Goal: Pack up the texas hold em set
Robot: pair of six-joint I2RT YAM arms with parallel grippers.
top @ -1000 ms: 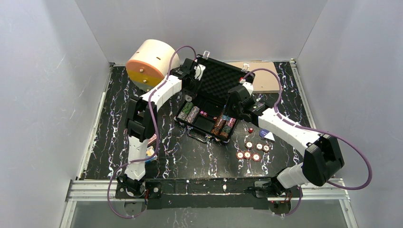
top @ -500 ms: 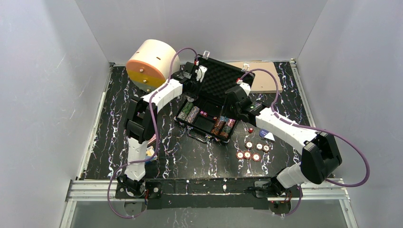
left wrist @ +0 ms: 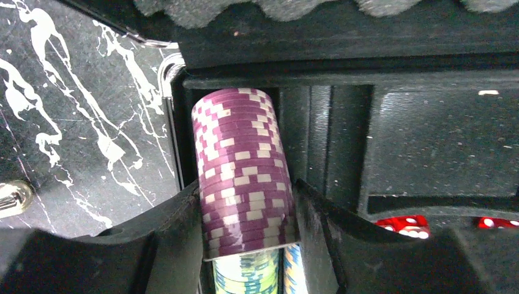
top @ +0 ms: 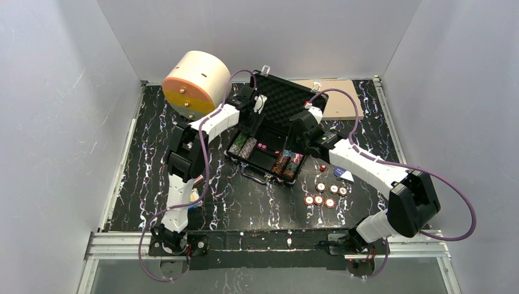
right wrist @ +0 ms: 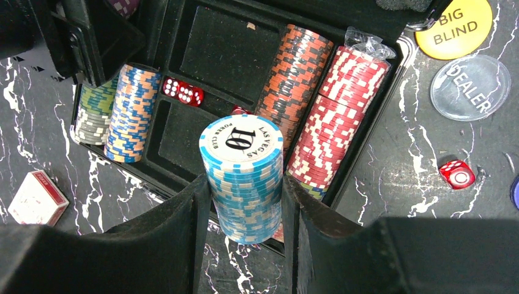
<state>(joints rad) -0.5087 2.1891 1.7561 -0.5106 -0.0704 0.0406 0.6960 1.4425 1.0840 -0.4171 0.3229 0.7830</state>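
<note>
The black case [top: 284, 101] lies open in the middle of the table, lid up with grey foam. My left gripper [left wrist: 248, 185] is down in its far-left slot, fingers against both sides of a purple chip stack [left wrist: 242, 141] lying there, with green-and-white chips [left wrist: 245, 275] below it. My right gripper [right wrist: 246, 180] is shut on a blue-and-white chip stack [right wrist: 242, 144], held upright over the case's right-hand slots. Orange-black [right wrist: 297, 73], red-white [right wrist: 339, 116] and blue-orange [right wrist: 131, 110] stacks fill other slots. Red dice [right wrist: 182, 90] lie in a middle pocket.
Right of the case lie a yellow Big Blind button [right wrist: 453, 27], a clear Dealer button [right wrist: 471, 86], a red die [right wrist: 457, 173] and several loose chips [top: 324, 195]. A red card deck [right wrist: 38, 197] is at the left. The cream cylinder [top: 194, 82] and tan board [top: 336, 101] stand behind.
My left wrist has moved down towards the case's left slots. The right arm drew slightly towards the case a second ago and has held still since with the blue stack.
</note>
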